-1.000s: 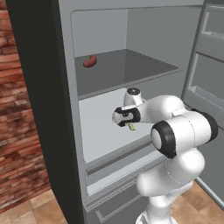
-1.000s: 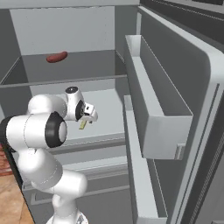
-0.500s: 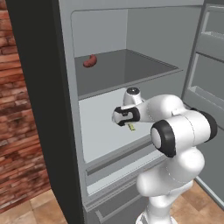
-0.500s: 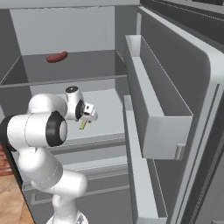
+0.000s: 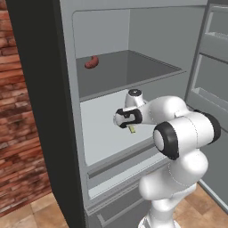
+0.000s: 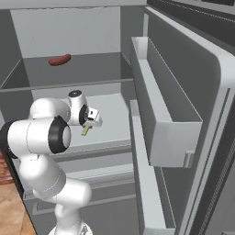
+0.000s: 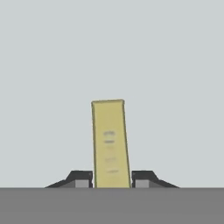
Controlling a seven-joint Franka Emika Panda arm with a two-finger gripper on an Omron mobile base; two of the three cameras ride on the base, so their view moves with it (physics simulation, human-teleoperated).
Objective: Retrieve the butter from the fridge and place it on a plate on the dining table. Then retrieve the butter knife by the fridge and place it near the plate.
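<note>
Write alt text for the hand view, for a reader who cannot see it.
A pale-yellow butter stick stands lengthwise between the tool's two dark fingertips, which sit against its sides at its near end. Behind it lies the plain grey fridge shelf.

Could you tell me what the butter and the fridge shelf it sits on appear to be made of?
Butter: a matte pale-yellow block with faint grey marks, possibly a paper wrapper; the render leaves it open. Fridge shelf: smooth, light grey, evenly shaded, likely plastic or painted metal.

Even, flat rendered light; sharp, faint shadows.
</note>
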